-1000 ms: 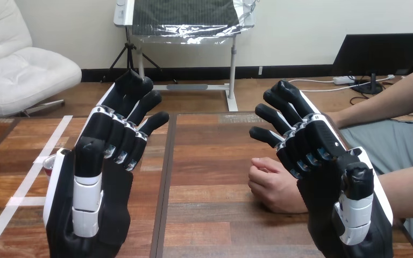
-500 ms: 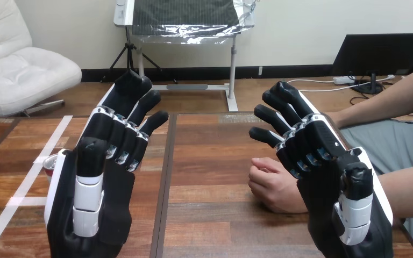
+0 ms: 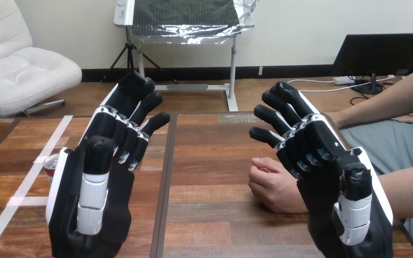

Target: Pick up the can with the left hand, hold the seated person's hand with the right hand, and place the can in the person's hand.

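A red can [image 3: 50, 165] with a silver top stands on the table at the left, mostly hidden behind my left hand [image 3: 99, 188]. That hand is raised in front of the camera, palm toward me, fingers straight and open, holding nothing. My right hand [image 3: 328, 183] is raised the same way at the right, open and empty. The person's hand [image 3: 271, 185] rests on the table as a loose fist, just left of and behind my right hand; the two look apart.
The person's forearm [image 3: 408, 188] comes in from the right edge, and a second arm [image 3: 387, 99] lies farther back. White tape strips [image 3: 24, 185] cross the table's left part. A dark seam [image 3: 166, 177] runs down the table between my hands.
My left hand has shifted slightly right and its thumb has risen, so more of the can's top shows. The right hand and the person's hand have stayed put.
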{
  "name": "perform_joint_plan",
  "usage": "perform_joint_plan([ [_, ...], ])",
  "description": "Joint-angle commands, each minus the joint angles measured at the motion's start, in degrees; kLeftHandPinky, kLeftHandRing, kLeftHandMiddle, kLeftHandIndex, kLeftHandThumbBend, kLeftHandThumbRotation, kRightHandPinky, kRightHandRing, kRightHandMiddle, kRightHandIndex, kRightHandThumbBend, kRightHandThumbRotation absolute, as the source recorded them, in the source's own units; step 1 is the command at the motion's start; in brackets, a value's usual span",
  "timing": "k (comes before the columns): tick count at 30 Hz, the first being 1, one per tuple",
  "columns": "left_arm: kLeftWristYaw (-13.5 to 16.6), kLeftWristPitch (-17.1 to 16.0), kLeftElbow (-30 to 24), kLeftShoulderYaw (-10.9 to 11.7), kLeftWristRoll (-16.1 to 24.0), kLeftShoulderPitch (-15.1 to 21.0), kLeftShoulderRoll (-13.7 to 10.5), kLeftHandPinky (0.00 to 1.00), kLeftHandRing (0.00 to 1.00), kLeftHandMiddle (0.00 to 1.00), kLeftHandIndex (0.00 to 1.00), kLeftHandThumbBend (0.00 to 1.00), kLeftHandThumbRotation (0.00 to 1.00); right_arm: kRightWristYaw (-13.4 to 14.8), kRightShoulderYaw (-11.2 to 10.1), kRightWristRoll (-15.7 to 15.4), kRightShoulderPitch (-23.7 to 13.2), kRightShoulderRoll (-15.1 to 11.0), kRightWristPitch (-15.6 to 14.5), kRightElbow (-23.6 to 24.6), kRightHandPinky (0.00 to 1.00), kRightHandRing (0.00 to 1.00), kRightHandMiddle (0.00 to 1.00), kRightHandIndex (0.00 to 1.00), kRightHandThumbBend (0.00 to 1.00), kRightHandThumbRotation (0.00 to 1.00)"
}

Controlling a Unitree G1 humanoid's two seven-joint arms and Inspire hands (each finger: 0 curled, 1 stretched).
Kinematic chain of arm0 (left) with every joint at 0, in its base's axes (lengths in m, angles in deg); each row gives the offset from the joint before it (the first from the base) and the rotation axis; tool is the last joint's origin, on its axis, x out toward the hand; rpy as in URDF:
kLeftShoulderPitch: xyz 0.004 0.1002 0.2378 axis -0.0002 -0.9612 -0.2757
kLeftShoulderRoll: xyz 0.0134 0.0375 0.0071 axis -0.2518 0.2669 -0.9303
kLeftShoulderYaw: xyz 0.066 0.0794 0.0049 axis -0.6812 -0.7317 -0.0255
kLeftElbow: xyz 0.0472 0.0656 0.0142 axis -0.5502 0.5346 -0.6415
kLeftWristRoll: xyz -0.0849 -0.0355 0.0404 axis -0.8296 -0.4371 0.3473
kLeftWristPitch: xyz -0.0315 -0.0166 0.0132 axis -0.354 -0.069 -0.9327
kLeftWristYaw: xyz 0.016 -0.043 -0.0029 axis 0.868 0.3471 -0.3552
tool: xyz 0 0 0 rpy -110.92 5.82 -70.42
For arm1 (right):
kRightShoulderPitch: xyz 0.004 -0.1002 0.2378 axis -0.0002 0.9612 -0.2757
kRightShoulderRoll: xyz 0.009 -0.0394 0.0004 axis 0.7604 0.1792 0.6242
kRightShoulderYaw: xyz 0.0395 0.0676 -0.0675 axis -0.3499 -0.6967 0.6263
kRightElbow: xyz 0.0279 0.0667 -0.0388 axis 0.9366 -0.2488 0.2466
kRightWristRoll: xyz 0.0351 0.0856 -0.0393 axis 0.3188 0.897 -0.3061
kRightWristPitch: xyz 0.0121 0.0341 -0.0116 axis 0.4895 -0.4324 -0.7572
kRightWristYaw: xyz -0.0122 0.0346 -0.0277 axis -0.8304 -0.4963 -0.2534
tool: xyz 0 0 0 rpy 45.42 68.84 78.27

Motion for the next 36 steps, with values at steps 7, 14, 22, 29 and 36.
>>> perform_joint_plan([
  [7, 1.3, 0.1, 5.3, 5.9, 3.0, 8.8, 0.2, 0.84, 0.89, 0.87, 0.84, 0.71, 0.79, 0.0, -0.7, 0.3, -2.3, 0.0, 0.4, 2.3, 0.85, 0.92, 0.93, 0.92, 0.83, 0.92],
  [14, 1.4, 0.3, 8.6, 9.3, 4.0, 12.6, -0.9, 0.91, 0.92, 0.89, 0.86, 0.7, 0.81, 0.1, -0.6, -0.1, -2.4, 0.0, 0.4, 2.2, 0.85, 0.92, 0.93, 0.92, 0.83, 0.92],
  [22, 1.5, 0.3, 12.4, 13.1, 4.8, 17.2, -2.5, 0.99, 0.96, 0.93, 0.9, 0.73, 0.81, 0.1, -0.6, -0.4, -2.5, 0.2, 0.7, 1.9, 0.84, 0.91, 0.92, 0.91, 0.83, 0.92],
  [29, 2.3, 0.9, 15.0, 15.8, 6.6, 20.7, -3.7, 1.0, 0.98, 0.95, 0.92, 0.77, 0.81, 0.2, -0.8, -0.6, -2.6, 0.3, 0.9, 1.8, 0.83, 0.91, 0.92, 0.91, 0.84, 0.92],
  [36, 1.6, 1.0, 18.2, 17.8, 7.4, 24.3, -5.3, 1.0, 0.99, 0.98, 0.95, 0.81, 0.77, 0.1, -0.9, -0.2, -2.8, 0.3, 1.0, 1.4, 0.83, 0.9, 0.91, 0.9, 0.84, 0.92],
])
